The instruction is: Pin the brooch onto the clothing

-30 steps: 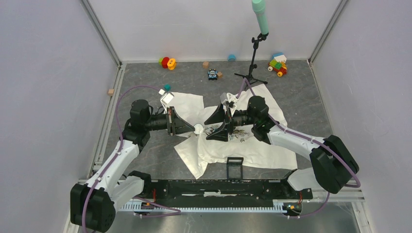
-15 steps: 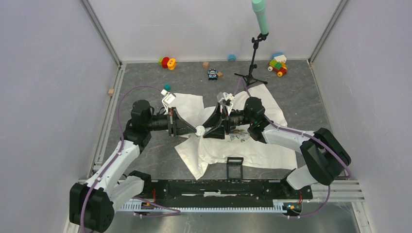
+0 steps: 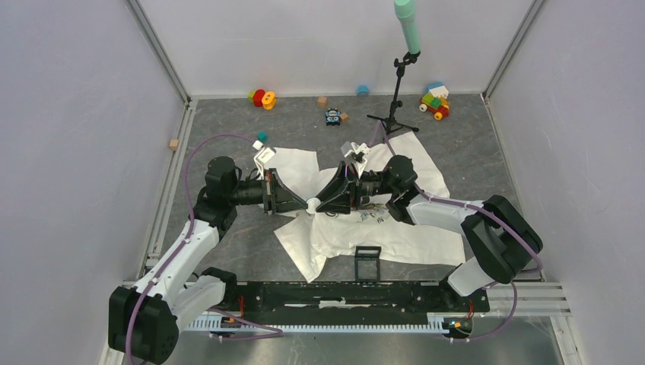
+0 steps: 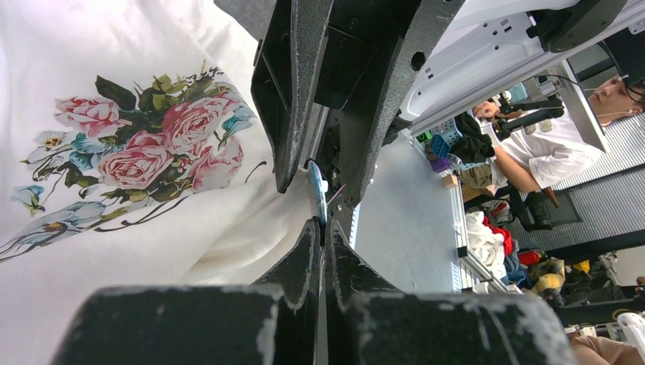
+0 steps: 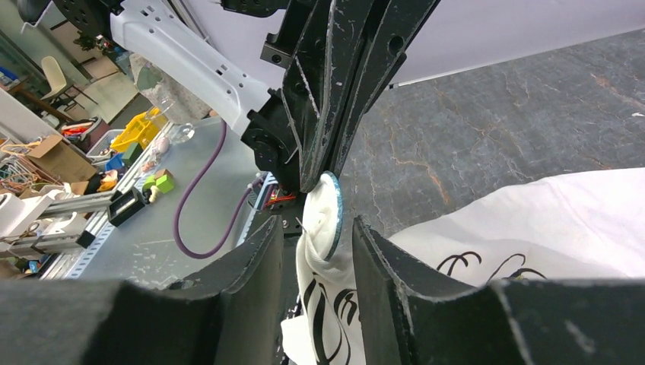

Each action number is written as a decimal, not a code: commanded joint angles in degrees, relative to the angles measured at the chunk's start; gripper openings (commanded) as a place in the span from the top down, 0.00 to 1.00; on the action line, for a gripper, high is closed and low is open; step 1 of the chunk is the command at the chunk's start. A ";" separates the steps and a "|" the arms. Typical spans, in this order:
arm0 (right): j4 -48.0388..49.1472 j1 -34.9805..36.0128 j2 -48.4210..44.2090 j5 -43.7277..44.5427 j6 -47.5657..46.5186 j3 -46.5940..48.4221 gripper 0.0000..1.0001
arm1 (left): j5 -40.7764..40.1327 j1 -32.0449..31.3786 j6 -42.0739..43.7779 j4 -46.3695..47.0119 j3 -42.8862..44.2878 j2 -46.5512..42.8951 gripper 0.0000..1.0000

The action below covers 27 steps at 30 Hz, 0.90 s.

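The white T-shirt [image 3: 403, 232] lies crumpled on the grey table, with its rose print in the left wrist view [image 4: 144, 152] and its black script in the right wrist view [image 5: 464, 262]. My left gripper [image 3: 303, 203] is shut on the brooch [image 3: 311, 204], a small disc seen edge-on in the left wrist view [image 4: 315, 190]. My right gripper [image 3: 319, 204] faces it tip to tip. Its jaws stand open in the right wrist view [image 5: 316, 228], on either side of the brooch [image 5: 331, 209] and a raised fold of shirt [image 5: 316, 258]. A thin pin shows beside the fold.
A black square frame holder [image 3: 367, 261] stands near the shirt's front hem. A microphone stand [image 3: 395, 99] rises behind the shirt. Toys [image 3: 262, 98] [image 3: 435, 100], a black-and-blue toy [image 3: 332, 115] and small blocks [image 3: 173, 143] lie along the back and left.
My right gripper has partly closed its jaws around the brooch and the fold of shirt. The left gripper has barely moved.
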 commanded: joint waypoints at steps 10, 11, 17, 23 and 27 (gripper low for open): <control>-0.59 0.56 1.13 -0.28 -2.86 0.00 0.63 | 2.01 -0.38 -1.78 2.95 0.08 -0.58 0.98; -0.62 0.61 1.24 -0.33 -2.89 0.13 0.63 | 2.01 -0.38 -1.81 2.95 0.05 -0.61 0.98; -0.97 0.95 1.95 -0.46 -3.16 1.36 0.65 | 2.03 -0.47 -1.74 2.95 -0.02 -0.47 0.98; -0.97 1.13 2.75 -0.78 -2.96 2.28 0.71 | 2.29 -0.89 -1.80 2.95 -0.13 -0.30 0.98; -0.97 1.36 2.87 -1.42 -2.66 3.14 0.74 | 2.27 -1.17 -1.87 2.95 -0.12 -0.12 0.98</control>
